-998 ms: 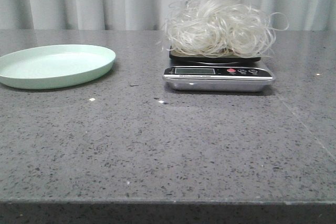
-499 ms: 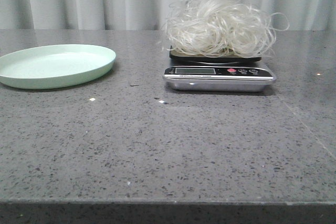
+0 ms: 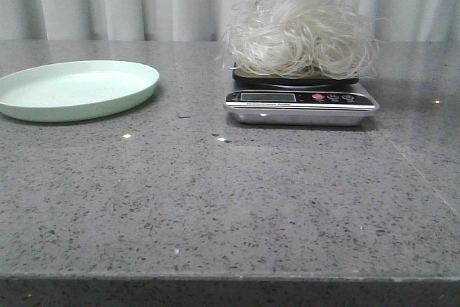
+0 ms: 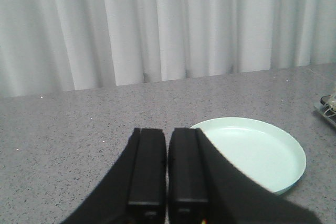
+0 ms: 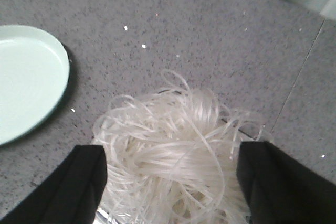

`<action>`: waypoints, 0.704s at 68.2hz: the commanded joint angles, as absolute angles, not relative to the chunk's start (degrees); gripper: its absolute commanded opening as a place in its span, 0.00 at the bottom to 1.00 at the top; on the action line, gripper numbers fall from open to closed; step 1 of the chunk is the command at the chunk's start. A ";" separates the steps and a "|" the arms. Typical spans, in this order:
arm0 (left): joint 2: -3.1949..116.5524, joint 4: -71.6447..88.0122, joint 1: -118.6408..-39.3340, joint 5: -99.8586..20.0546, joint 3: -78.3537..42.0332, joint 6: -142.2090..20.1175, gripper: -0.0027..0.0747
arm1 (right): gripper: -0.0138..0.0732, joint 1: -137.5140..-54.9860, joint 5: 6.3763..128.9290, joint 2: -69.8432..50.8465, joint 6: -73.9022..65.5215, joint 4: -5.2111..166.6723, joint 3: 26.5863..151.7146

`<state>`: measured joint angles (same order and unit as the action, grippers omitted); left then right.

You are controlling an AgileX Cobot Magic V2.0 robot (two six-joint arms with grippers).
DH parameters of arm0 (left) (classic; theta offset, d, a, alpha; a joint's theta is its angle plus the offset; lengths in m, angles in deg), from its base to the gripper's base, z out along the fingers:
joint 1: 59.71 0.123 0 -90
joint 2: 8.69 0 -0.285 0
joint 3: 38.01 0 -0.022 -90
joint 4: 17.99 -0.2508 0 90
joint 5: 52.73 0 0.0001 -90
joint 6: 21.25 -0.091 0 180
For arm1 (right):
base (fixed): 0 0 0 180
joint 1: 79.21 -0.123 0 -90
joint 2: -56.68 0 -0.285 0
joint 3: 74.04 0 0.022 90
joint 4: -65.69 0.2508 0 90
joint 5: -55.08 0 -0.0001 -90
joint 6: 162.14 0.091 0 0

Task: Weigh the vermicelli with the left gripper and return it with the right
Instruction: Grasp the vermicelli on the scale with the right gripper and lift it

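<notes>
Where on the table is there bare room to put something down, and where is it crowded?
Bare tabletop runs along the whole near edge, in front of the plate and the scale. A smaller free patch lies between those two. The plate itself is empty. The scale is crowded: the vermicelli covers its platform, with the open right claw still away from the mound.

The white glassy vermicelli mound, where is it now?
In the front view, the white glassy vermicelli mound sits on the silver scale's black platform, right of centre, well right of the pale green round plate.
</notes>
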<state>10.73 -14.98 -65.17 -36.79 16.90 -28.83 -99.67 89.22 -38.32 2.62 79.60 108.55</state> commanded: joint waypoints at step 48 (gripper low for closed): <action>11.23 -15.00 -65.15 -41.54 15.33 -28.40 0.21 | 0.34 -99.64 88.30 -47.95 1.78 76.29 110.88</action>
